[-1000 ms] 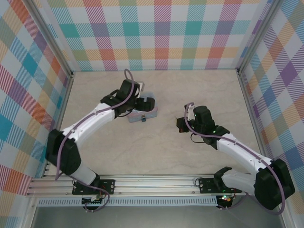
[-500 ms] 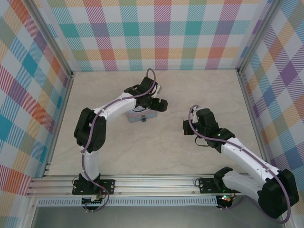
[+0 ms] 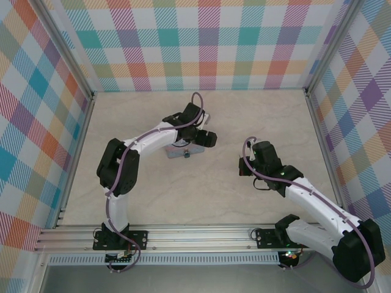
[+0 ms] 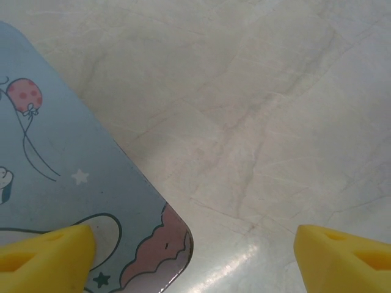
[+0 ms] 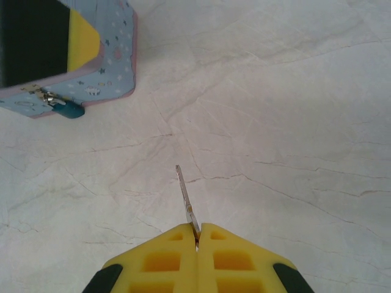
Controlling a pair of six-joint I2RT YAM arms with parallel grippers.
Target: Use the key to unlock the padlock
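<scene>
The padlock (image 5: 67, 109) is a tiny dark teal lump hanging from the hasp on the front of a pale blue cartoon tin (image 5: 104, 73); from above it is a dark speck (image 3: 185, 155). My right gripper (image 5: 197, 235) is shut on the key (image 5: 185, 195), whose thin silver blade points forward over bare table, well short of the padlock. My left gripper (image 4: 195, 259) is open at the tin's right end. One yellow finger (image 4: 46, 256) is over the lid (image 4: 67, 177), the other (image 4: 345, 256) over the table. From above, the left gripper (image 3: 204, 138) and right gripper (image 3: 241, 166) are apart.
The pale marble-look table (image 3: 201, 201) lies between checkered walls (image 3: 208, 43) on three sides. The left arm (image 3: 146, 143) arches over the tin from the left. A metal rail (image 3: 195, 235) runs along the near edge.
The left arm has swung right, carrying its gripper from over the tin to the tin's right end. The right gripper has drifted slightly right and nearer, still holding the key.
</scene>
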